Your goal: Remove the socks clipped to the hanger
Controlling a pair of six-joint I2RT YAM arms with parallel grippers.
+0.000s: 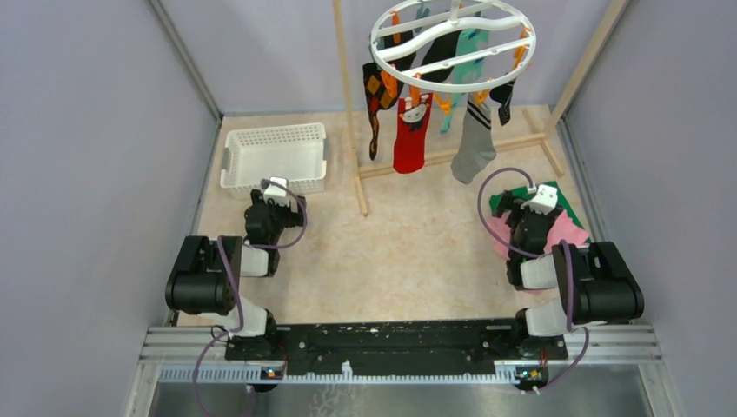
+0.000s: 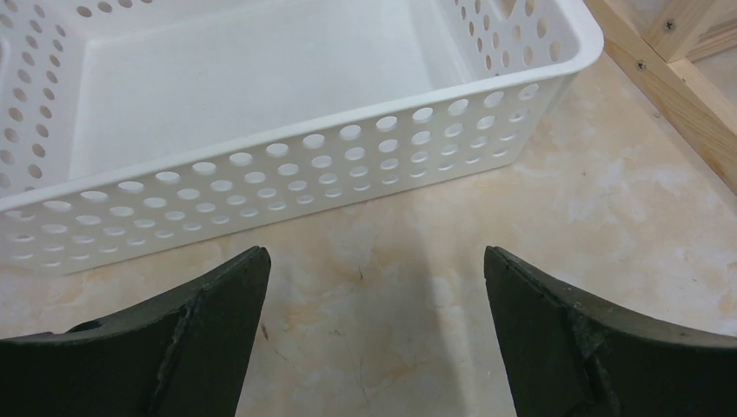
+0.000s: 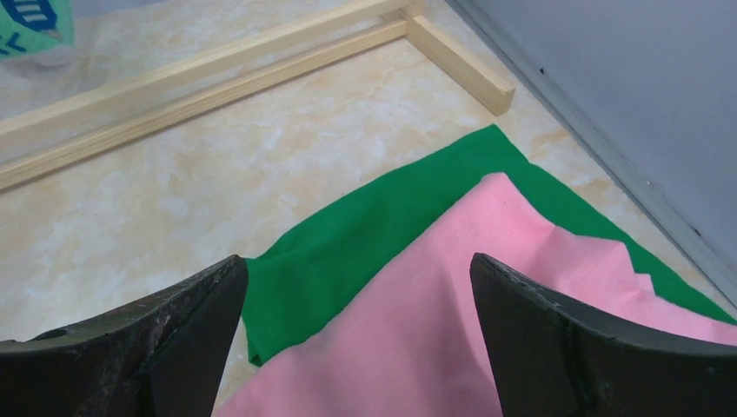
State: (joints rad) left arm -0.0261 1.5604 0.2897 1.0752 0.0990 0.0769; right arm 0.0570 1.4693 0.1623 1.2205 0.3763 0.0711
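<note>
Watching both arms sit low on the worktop (image 1: 408,261), with every sock clipped up.
I see the wooden rack (image 1: 350,104) at the back, and the white ring hanger (image 1: 461,87) between its posts. The socks (image 1: 410,139), red, teal, grey, black and argyle, dangle from its clips, well apart from both arms. The white basket (image 1: 276,156) sits back left, just ahead of my left jaws, which are spread wide and hold nothing. My right jaws, equally wide, hover over the pink cloth (image 3: 487,304) lying on the green cloth (image 3: 365,234).

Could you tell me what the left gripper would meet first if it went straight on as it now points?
Probably the white basket, its near wall straight ahead of the left gripper; depth is unclear, so it might graze the table first.
</note>
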